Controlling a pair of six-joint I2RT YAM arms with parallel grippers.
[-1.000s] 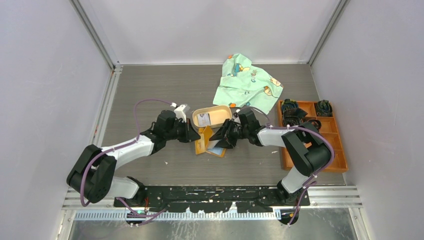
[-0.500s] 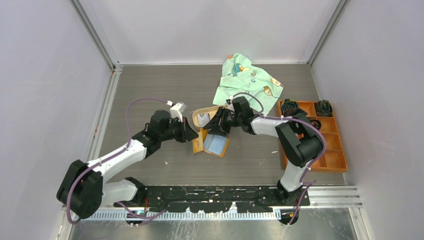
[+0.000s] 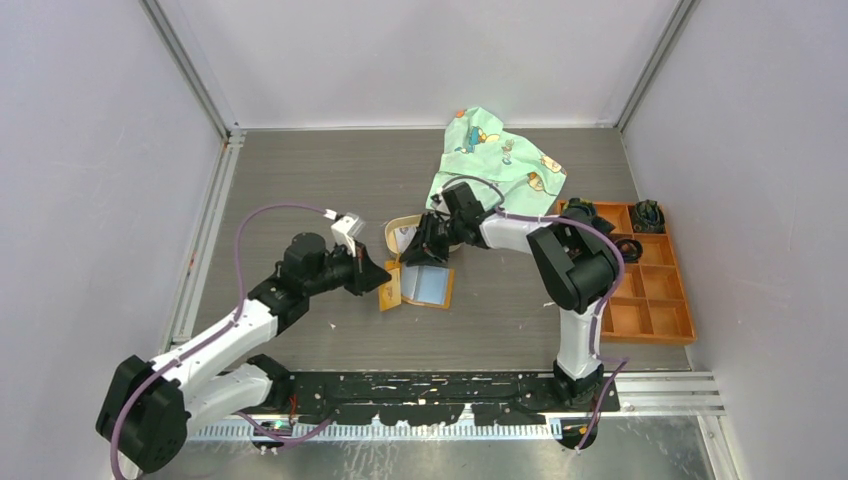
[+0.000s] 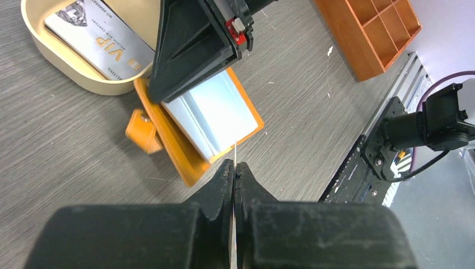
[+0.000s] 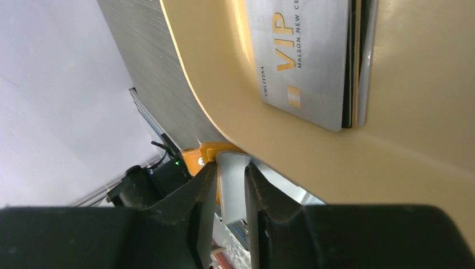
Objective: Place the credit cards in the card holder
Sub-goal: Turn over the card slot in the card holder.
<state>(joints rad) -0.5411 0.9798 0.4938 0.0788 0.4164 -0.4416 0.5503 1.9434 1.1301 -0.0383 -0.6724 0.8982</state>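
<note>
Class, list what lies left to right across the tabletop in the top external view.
Left gripper pinching a thin whitish credit card → open flat orange leather card holder → crumpled green printed cloth → large orange compartment box

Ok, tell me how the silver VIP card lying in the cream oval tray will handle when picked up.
The silver VIP card looks thin and flat, so it is probably light and stiff. It lies flat inside the cream oval tray, so it is likely hard to get under, and its smooth face may slip.

Pale walls [image 3: 90,150] on aluminium posts [image 3: 190,70] enclose a grey wood-grain tabletop [image 3: 300,170], evenly lit.
</note>
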